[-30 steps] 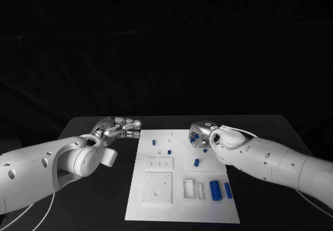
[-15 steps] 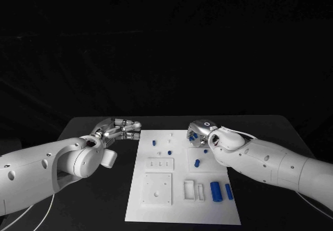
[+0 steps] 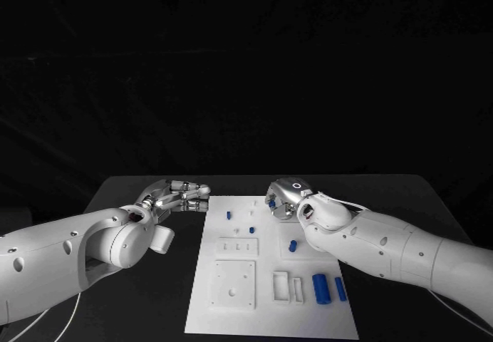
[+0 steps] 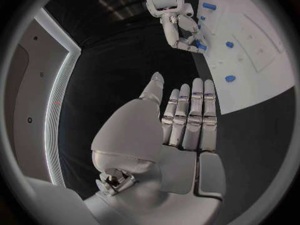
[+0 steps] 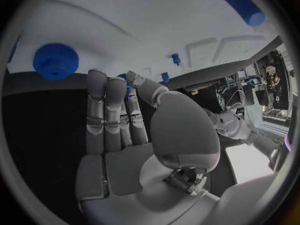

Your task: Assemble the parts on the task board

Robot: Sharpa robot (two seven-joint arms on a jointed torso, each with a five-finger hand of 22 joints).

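The white task board (image 3: pixel 234 274) lies in the middle of the black table. Small blue parts rest on it: a peg (image 3: pixel 228 213), another peg (image 3: pixel 251 230), a short piece (image 3: pixel 293 245) and two cylinders (image 3: pixel 321 288) near the front right. My right hand (image 3: pixel 283 195) hovers over the board's far right part and pinches a small blue part (image 3: pixel 272 203) at its fingertips; the same blue part (image 4: pixel 199 45) also appears in the left wrist view. My left hand (image 3: pixel 182 194) is off the board's far left corner, its fingers (image 4: pixel 190 117) stretched out flat with nothing in them.
The right wrist view has a round blue knob (image 5: pixel 56 60) and a blue cylinder (image 5: pixel 240 2) on the board close to the right hand. Black table (image 3: pixel 134 299) stretches along both sides of the board.
My right hand has moved left along the board's far end, carrying the blue part with it. The left hand has hardly moved.
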